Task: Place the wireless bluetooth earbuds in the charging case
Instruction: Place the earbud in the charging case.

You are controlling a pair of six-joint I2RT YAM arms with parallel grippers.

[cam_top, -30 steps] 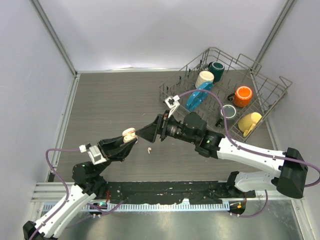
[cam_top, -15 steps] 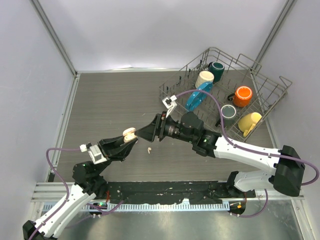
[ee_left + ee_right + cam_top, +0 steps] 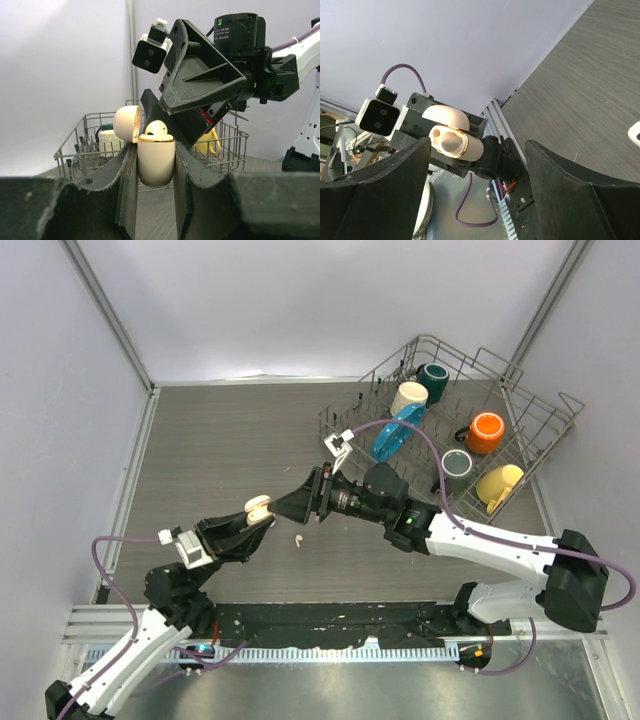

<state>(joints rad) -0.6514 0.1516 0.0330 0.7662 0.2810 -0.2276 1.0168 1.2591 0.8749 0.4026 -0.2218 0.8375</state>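
Observation:
My left gripper (image 3: 256, 521) is shut on a peach-beige charging case (image 3: 260, 510), held upright above the table with its lid (image 3: 126, 123) open. In the left wrist view the case (image 3: 156, 162) sits between my fingers with one pale earbud (image 3: 156, 129) seated in it. In the right wrist view the case (image 3: 465, 146) shows that earbud (image 3: 449, 142) beside an empty socket. My right gripper (image 3: 292, 507) is open and empty, its jaws pointing at the case from the right, close to it. Another earbud (image 3: 298, 538) lies on the table below, and shows in the right wrist view (image 3: 635, 134).
A wire dish rack (image 3: 520, 420) stands at the back right with several mugs: cream (image 3: 408, 398), dark green (image 3: 434, 380), orange (image 3: 486, 432), grey (image 3: 457, 466), yellow (image 3: 498, 484). Walls enclose the table on the left, back and right.
My right gripper has crept slightly left towards the case. The left gripper and the case have stayed still.

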